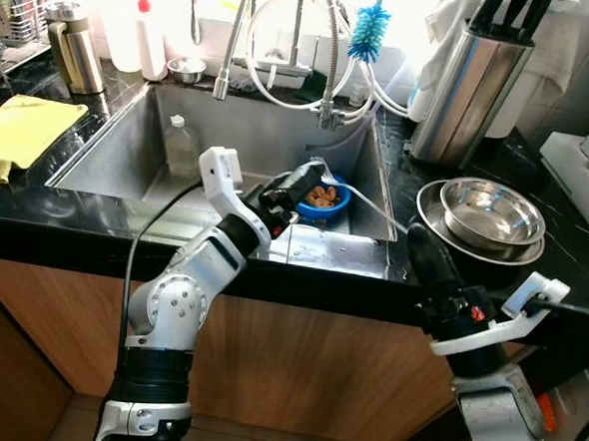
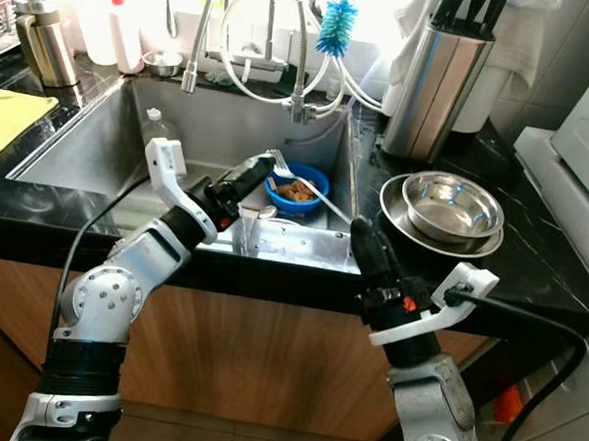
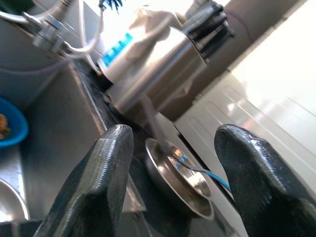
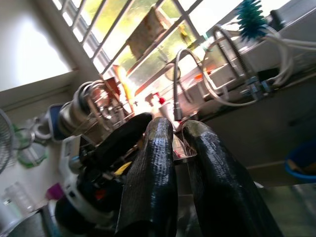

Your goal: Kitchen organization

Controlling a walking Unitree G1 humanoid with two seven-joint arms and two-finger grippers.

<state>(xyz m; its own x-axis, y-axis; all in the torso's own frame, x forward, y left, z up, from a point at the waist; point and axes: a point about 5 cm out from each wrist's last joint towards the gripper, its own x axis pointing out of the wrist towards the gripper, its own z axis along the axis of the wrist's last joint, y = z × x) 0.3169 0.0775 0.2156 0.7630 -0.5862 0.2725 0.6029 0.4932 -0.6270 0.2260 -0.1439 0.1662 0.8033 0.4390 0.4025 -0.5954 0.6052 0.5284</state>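
Observation:
A blue bowl [image 1: 324, 200] with brown food pieces sits in the steel sink [image 1: 129, 140], near its right wall. A fork [image 2: 311, 190] is held up above the bowl, its handle reaching toward the sink's right rim. My left gripper [image 1: 310, 175] reaches over the sink's front edge to the bowl's left side. It is open, and in the left wrist view the blurred fork handle [image 3: 155, 128] runs between its fingers [image 3: 103, 168]. My right gripper [image 1: 416, 236] is shut on the end of the fork's handle and hovers at the counter's front edge, just left of the stacked steel bowls [image 1: 492, 213].
A clear bottle [image 1: 182, 146] stands in the sink's left part. Faucet hoses [image 1: 330, 53] and a blue brush [image 1: 369, 30] hang behind the sink. A steel knife holder [image 1: 468, 86] stands on the right counter. A yellow cloth [image 1: 20, 129] and a steel jug [image 1: 73, 47] are on the left.

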